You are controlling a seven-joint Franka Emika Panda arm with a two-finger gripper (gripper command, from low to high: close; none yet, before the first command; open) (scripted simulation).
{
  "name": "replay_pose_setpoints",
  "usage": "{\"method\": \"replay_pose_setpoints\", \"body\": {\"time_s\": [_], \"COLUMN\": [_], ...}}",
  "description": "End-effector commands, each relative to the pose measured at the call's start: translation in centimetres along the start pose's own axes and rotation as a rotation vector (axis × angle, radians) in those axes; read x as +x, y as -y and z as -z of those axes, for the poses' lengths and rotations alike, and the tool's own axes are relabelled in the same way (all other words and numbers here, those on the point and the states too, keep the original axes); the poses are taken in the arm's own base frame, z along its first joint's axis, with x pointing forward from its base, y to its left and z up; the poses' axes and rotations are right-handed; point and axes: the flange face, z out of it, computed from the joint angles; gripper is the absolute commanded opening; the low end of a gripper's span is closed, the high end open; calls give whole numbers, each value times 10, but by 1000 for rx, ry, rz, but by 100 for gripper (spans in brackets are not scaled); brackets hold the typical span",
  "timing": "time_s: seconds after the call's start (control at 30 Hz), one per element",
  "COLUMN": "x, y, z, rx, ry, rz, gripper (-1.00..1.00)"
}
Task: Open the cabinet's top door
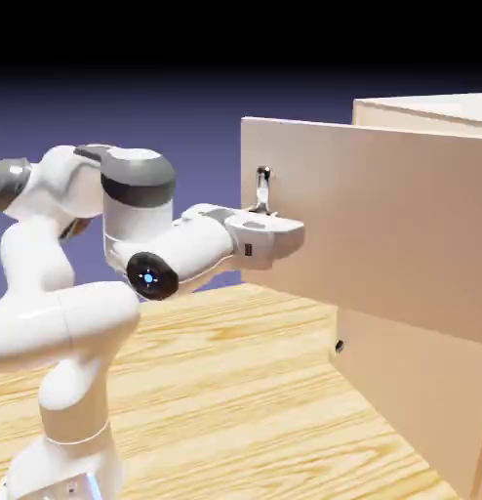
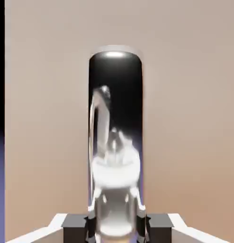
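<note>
1 backdrop (image 1: 50, 107) | blue-violet low, black above | plain

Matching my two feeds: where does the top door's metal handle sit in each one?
Exterior view: handle just right of center, near the door's free edge, just above the gripper.
Hand view: large and upright in the middle, its lower end between the finger tips.
Shared landmark: the top door, whose free edge shows at the hand view's far left.

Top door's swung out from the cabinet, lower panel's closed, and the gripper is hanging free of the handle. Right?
Not quite: the gripper isn't free of the handle. The hand view shows its fingertips closed on the handle, one on each side. The rest holds: top door swung out, lower panel closed.
</note>
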Motion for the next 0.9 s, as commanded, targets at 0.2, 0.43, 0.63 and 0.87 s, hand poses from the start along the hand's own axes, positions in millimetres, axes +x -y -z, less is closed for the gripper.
{"method": "replay_pose_setpoints", "body": {"time_s": [0.2, 0.43, 0.63, 0.87], "x": [14, 31, 49, 77], "y": [-14, -31, -49, -77], "z": [44, 85, 121, 162], "rx": [81, 160, 235, 330], "ry": [81, 161, 235, 330], "rz": [0, 0, 0, 0], "gripper": [-100, -100, -100, -100]}}
